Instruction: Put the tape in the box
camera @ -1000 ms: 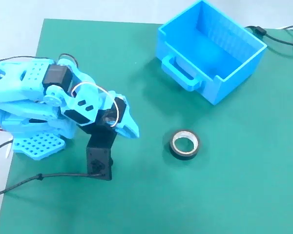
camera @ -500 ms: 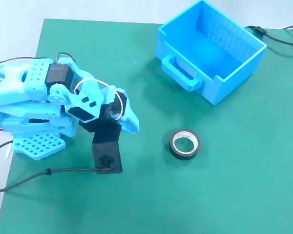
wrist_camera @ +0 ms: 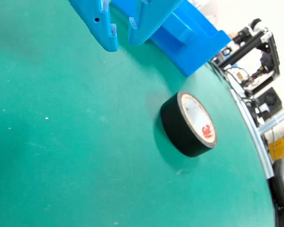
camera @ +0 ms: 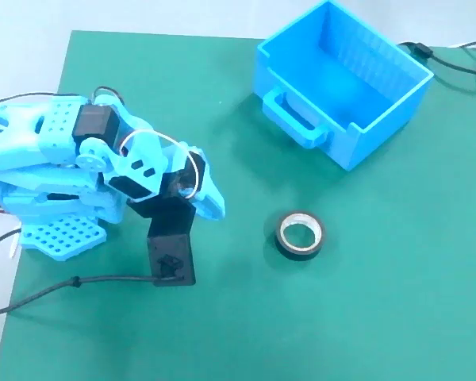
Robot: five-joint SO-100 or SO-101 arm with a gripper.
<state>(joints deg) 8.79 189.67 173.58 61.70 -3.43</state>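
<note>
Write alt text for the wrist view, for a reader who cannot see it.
A small black roll of tape with a pale core lies flat on a green mat, right of centre. The blue gripper hangs in from the top edge, nearly shut and empty, with a corner of the blue box behind it.

Arm (camera: 71,171): I see it folded low at the left of the fixed view.
Gripper (wrist_camera: 123,40): fingertips nearly together — only a thin slit between them, nothing held.
Wrist camera (camera: 170,254): black block, hanging below.
</note>
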